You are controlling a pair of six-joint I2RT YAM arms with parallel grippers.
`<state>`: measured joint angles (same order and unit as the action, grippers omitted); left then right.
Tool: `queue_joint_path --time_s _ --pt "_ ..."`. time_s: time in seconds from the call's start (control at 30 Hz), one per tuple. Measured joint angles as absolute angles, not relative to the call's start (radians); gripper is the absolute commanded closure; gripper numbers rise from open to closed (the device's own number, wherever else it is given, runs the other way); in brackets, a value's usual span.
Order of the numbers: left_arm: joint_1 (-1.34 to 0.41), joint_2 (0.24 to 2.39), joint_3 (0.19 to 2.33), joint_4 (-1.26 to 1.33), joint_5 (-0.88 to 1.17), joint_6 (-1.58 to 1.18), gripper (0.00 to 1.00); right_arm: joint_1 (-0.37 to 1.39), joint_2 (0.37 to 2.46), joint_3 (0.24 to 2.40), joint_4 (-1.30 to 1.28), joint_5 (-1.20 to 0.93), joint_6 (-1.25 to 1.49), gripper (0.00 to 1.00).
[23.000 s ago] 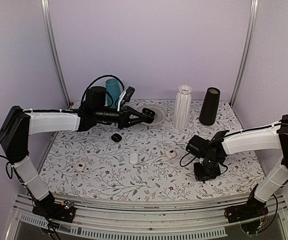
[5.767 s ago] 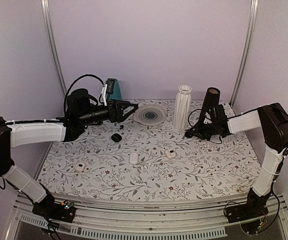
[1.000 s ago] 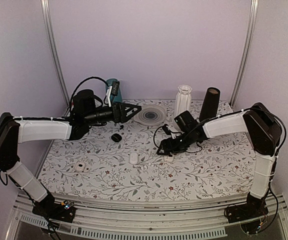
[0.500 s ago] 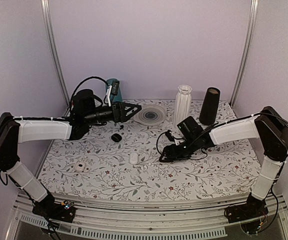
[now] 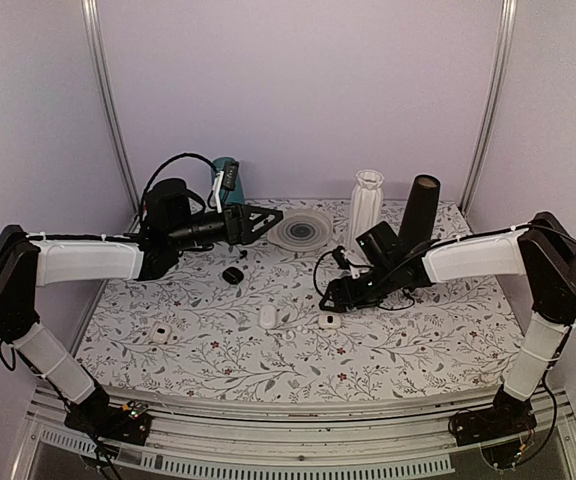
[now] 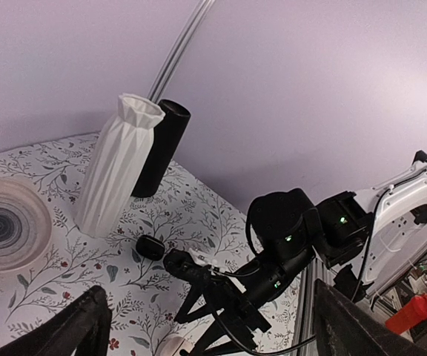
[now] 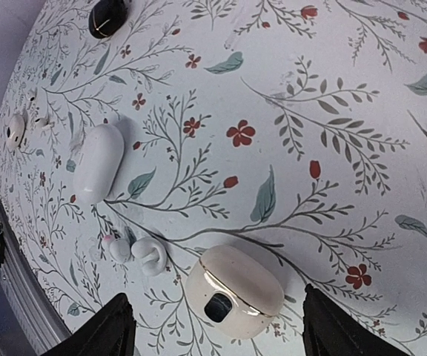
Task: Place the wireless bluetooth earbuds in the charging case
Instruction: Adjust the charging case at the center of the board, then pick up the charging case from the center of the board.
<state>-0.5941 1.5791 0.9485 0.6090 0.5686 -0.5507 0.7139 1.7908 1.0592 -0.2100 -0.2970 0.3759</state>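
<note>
A cream charging case (image 7: 234, 291) lies with its lid down on the flowered table (image 7: 332, 111), directly between the wide-apart fingers of my right gripper (image 7: 224, 330), which is open and touches nothing. From above, that case (image 5: 328, 321) sits just in front of the right gripper (image 5: 328, 300). Two tiny white earbuds (image 7: 143, 256) lie just left of the case, seen from above as a pale speck (image 5: 291, 326). My left gripper (image 5: 268, 215) hovers open and empty at the back left, facing the right arm (image 6: 288, 245).
A long white case (image 7: 97, 162) lies left of the earbuds, a black case (image 5: 233, 274) further back, another white case (image 5: 160, 333) at the near left. At the back stand a ridged plate (image 5: 303, 229), white vase (image 5: 366, 200), black cylinder (image 5: 419, 205) and teal cup (image 5: 224, 172).
My right gripper has lifted and drawn back a little, uncovering the cream case, which now lies slightly nearer the front. The left arm has not moved.
</note>
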Motion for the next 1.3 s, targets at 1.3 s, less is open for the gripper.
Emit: queue_joint_path --time_s 1.3 --pt "-0.594 1.584 0.949 0.608 0.575 -0.551 0.05 0.831 1.829 1.009 -0.175 -0.189 0.316 0.34"
